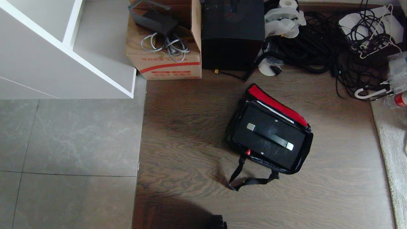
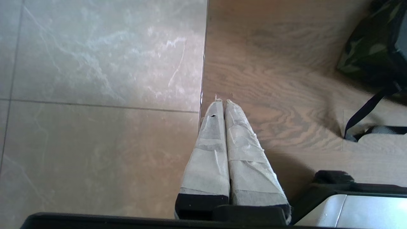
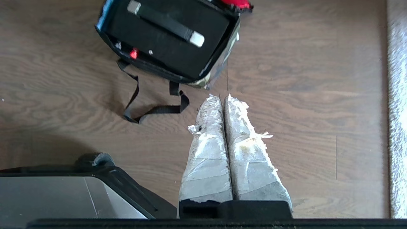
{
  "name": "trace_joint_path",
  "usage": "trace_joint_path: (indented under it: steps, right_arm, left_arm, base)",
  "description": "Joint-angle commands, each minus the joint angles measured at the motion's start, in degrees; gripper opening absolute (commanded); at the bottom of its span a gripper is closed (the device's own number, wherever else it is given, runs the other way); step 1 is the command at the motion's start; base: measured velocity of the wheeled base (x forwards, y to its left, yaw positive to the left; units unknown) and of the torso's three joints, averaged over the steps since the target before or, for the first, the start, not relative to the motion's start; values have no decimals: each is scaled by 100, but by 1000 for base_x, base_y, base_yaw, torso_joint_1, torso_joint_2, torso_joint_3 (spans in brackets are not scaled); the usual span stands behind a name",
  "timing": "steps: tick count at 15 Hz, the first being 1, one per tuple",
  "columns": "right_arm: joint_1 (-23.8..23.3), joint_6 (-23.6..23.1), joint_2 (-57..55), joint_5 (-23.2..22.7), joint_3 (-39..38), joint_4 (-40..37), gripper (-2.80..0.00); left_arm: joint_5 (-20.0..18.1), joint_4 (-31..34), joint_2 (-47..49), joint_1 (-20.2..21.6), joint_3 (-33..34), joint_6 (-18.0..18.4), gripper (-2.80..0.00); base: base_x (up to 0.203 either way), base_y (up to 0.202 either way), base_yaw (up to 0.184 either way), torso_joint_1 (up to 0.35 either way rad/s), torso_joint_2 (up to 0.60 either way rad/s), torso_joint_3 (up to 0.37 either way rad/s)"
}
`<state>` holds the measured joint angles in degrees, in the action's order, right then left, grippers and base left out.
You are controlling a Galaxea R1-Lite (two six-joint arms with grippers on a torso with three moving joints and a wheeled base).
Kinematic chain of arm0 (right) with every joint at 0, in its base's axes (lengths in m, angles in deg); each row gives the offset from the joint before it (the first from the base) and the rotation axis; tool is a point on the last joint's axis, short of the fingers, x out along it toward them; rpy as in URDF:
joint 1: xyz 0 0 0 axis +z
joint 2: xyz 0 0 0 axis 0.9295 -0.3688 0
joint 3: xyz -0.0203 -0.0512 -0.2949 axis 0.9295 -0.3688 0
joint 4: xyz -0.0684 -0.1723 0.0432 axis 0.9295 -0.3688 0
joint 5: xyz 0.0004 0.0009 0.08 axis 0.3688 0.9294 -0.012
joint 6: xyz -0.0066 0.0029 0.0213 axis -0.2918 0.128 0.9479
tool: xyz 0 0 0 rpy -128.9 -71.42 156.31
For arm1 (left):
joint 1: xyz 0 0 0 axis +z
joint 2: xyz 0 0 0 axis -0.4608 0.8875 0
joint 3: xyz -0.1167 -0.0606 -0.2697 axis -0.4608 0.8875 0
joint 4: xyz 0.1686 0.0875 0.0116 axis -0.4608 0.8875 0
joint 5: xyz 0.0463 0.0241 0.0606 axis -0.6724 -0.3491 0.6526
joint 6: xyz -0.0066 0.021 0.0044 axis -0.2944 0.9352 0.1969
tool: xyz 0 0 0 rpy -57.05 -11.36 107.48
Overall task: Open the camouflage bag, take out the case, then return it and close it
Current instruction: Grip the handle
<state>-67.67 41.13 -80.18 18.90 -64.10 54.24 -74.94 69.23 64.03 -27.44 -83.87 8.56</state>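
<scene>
The bag (image 1: 268,127) sits on the wood floor (image 1: 190,127), clear of the tile edge, with its lid already thrown back, red lining up, and the case (image 1: 268,136) lying flat inside, so I'd judge the step in hand to be lifting the case out. Both arms hang parked short of it, the left gripper (image 2: 221,101) and the right gripper (image 3: 219,97) each pinched shut on nothing. The next move calls for opening a gripper and reaching down across the handle (image 1: 269,136), which runs the case's long way, slanting from far-left to near-right.
</scene>
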Motion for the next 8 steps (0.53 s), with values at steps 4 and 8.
trace_joint_path:
  steps: [4,8]
  right_arm:
    - [2,1,-11,2,-9,4,-280]
    - [2,1,-11,2,-9,4,-280]
  left_arm:
    - [0,-2,8,0,0,-4,-280]
    - [0,-2,8,0,0,-4,-280]
  base:
    - [0,0,0,2,5,206]
    - [0,0,0,3,1,202]
